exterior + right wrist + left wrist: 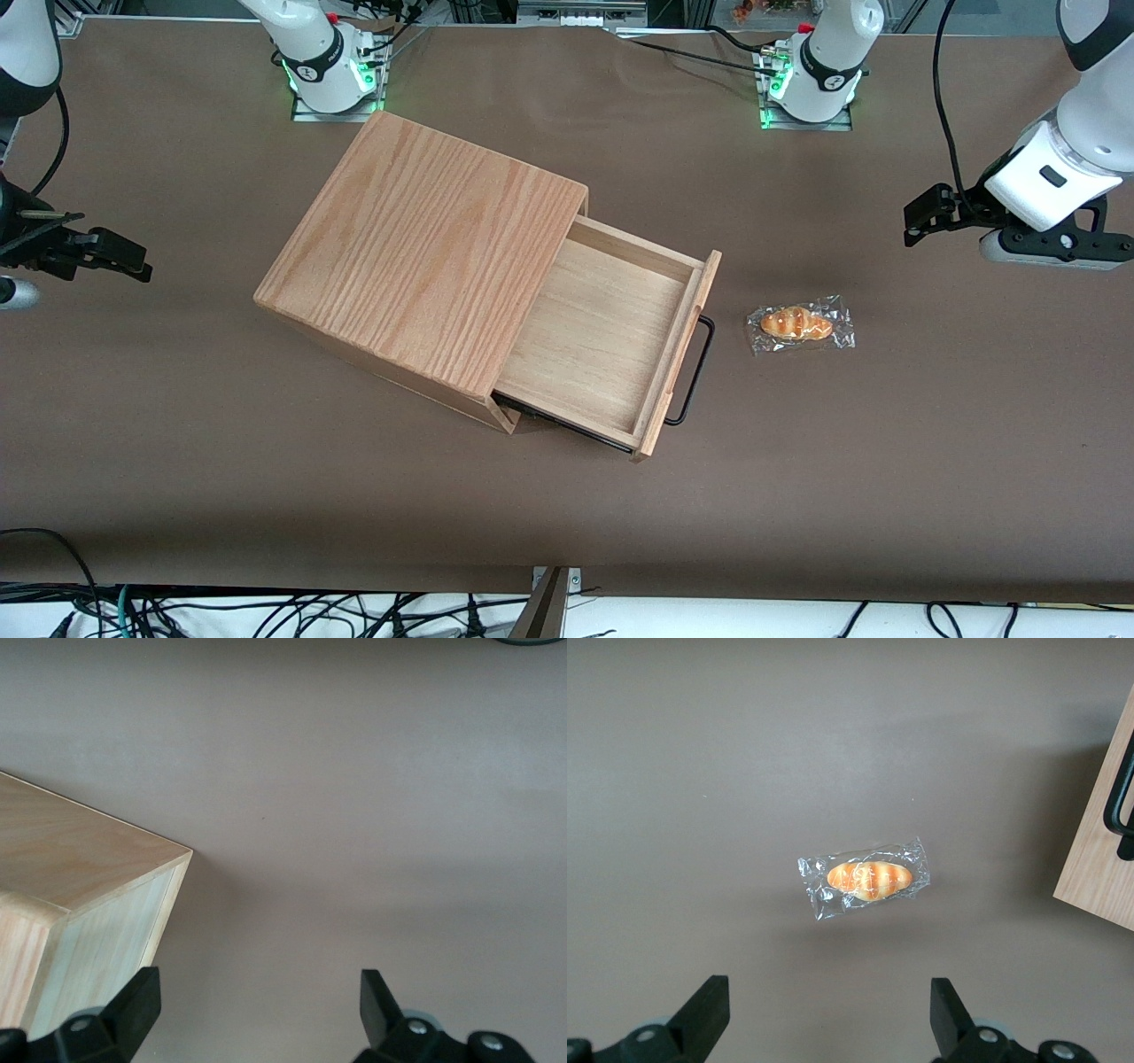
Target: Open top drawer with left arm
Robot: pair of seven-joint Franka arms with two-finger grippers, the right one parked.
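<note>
The top drawer (pixel 602 341) is standing pulled far out of the oak cabinet (pixel 416 257), showing its bare pale floor; its black bar handle (pixel 695 372) stands out from the front panel. The left arm (pixel 1063 159) is hanging above the brown table (pixel 930 443), toward the working arm's end, cut off by the frame edge. Its gripper (pixel 826 1014) is holding its fingers spread wide over a wrapped bread roll (pixel 799 324), touching nothing.
</note>
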